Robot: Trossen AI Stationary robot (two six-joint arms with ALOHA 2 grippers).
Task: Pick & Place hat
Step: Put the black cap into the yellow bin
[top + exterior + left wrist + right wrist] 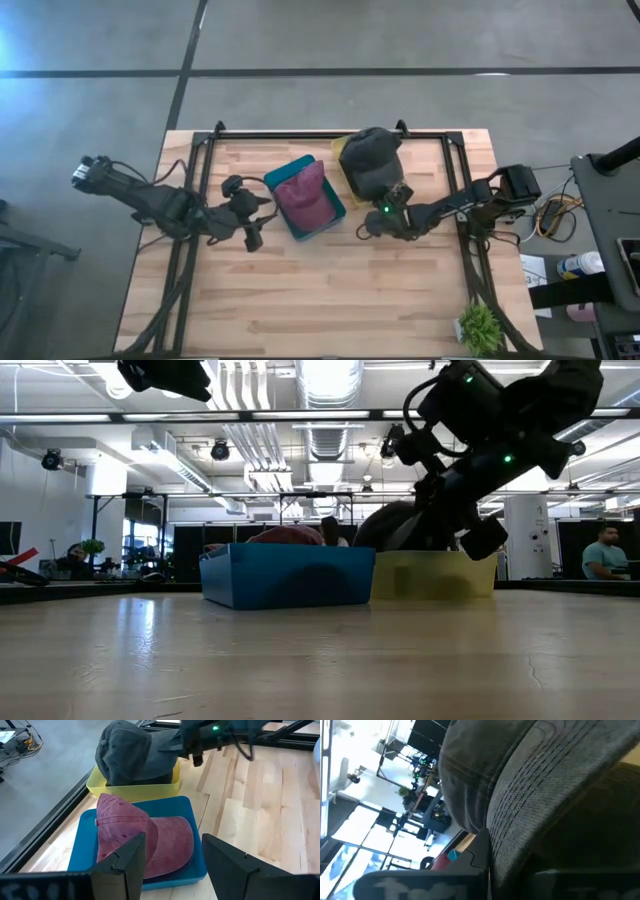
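1. Two baseball caps sit in two bins near the far edge of a wooden table (330,290), one bin beside the other with a narrow gap between them.
2. A dark grey cap (372,155) rests in a yellow bin (135,791); its brim points toward the right gripper (393,192).
3. The right gripper is at the near rim of the yellow bin, with its fingers clamped on the brim of the dark grey cap; the right wrist view shows the stitched brim pressed between them.
4. In the low view the right gripper (470,525) tilts down over the yellow bin (435,575) and the cap's crown (390,525) bulges above the rim.
5. A maroon cap (303,195) lies in a blue bin (335,215), just ahead of the left gripper (262,222).
6. The left gripper hovers over the table just beside the blue bin, its fingers (131,862) spread apart and holding nothing; the left wrist view shows the maroon cap (145,837) framed between them.
7. The low view shows the blue bin (288,575) nearer the camera than the yellow one, with the maroon crown (288,535) just showing over its wall.
8. A small green plant (479,327) stands at the table's near right corner, well apart from both grippers.
9. A person (602,555) is visible in the room beyond the table.
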